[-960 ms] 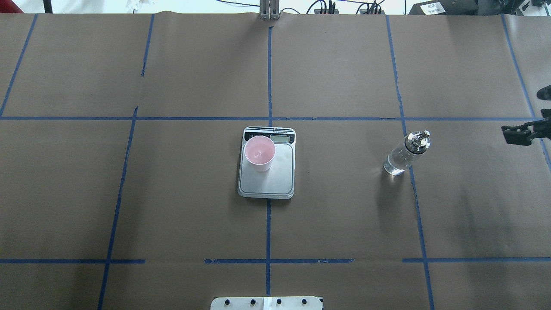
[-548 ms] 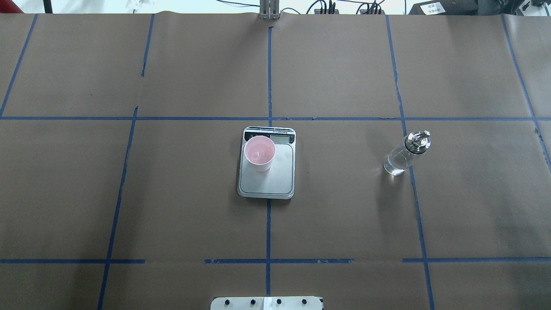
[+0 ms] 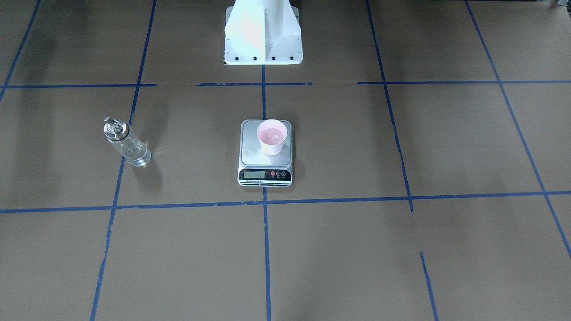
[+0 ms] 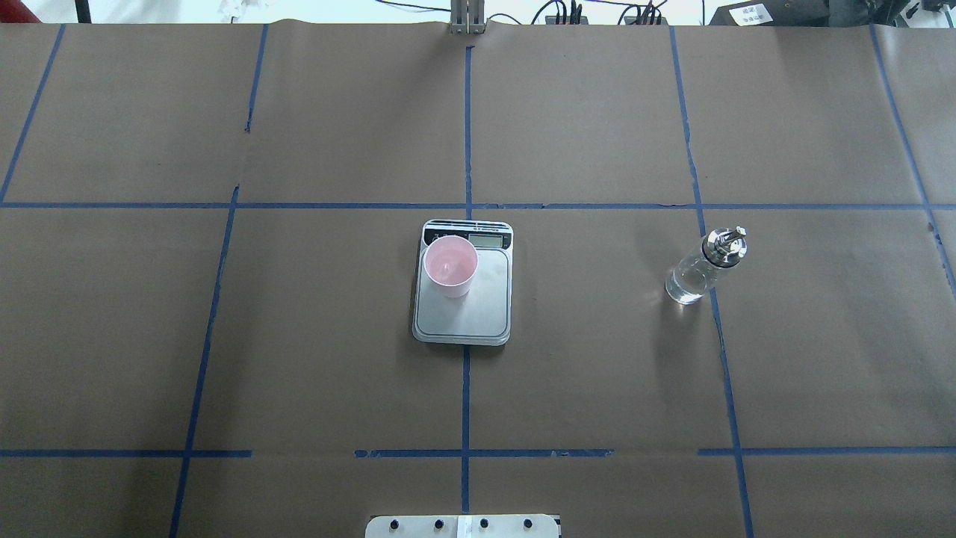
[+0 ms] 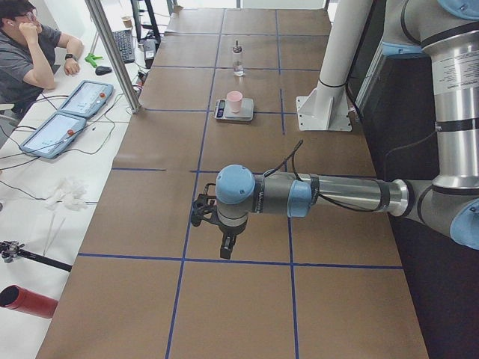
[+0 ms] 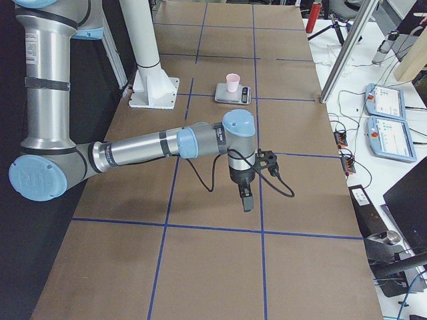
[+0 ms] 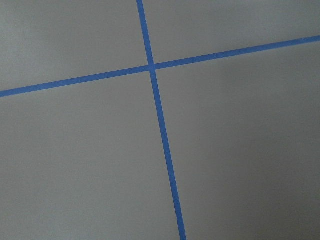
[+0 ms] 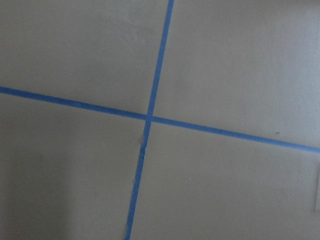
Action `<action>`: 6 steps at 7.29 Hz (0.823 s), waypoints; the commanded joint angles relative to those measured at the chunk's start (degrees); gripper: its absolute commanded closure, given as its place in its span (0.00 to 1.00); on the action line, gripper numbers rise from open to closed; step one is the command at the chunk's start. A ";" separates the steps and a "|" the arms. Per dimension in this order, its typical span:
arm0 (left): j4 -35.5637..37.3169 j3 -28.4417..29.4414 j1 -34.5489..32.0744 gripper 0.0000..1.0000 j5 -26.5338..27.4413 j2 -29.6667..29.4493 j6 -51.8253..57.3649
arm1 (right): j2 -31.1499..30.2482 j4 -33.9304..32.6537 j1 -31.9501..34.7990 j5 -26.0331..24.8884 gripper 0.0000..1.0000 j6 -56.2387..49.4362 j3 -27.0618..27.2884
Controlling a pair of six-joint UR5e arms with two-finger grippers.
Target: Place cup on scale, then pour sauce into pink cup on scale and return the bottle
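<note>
Cup (image 4: 450,266) sits upright on the scale (image 4: 464,320), bottle (image 4: 694,273) well apart. Left gripper (image 5: 225,251) and right gripper (image 6: 247,202) hang above opposite table (image 4: 597,373) ends; their jaws' state I cannot tell.

A second ago the right gripper (image 6: 247,201) reached in at the right edge of the overhead view, level with the bottle (image 4: 698,269) and well to its right. Half a second ago it had already left that view, and it is out of it now as well. It now shows only from the right end of the table (image 6: 200,267), pointing down over the brown cover, past what the overhead view takes in.
</note>
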 commanded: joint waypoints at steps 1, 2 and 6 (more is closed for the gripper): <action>0.07 -0.06 0.00 0.00 0.00 -0.07 0.00 | -0.63 -0.75 0.02 5.54 0.00 -0.40 -5.20; 0.07 0.03 0.00 0.00 0.00 -0.07 0.00 | -0.89 -0.84 0.02 9.23 0.00 -0.31 -5.23; 0.33 -0.05 0.09 0.00 0.00 -0.69 -0.09 | -0.89 -0.84 0.02 14.28 0.00 -0.31 -4.43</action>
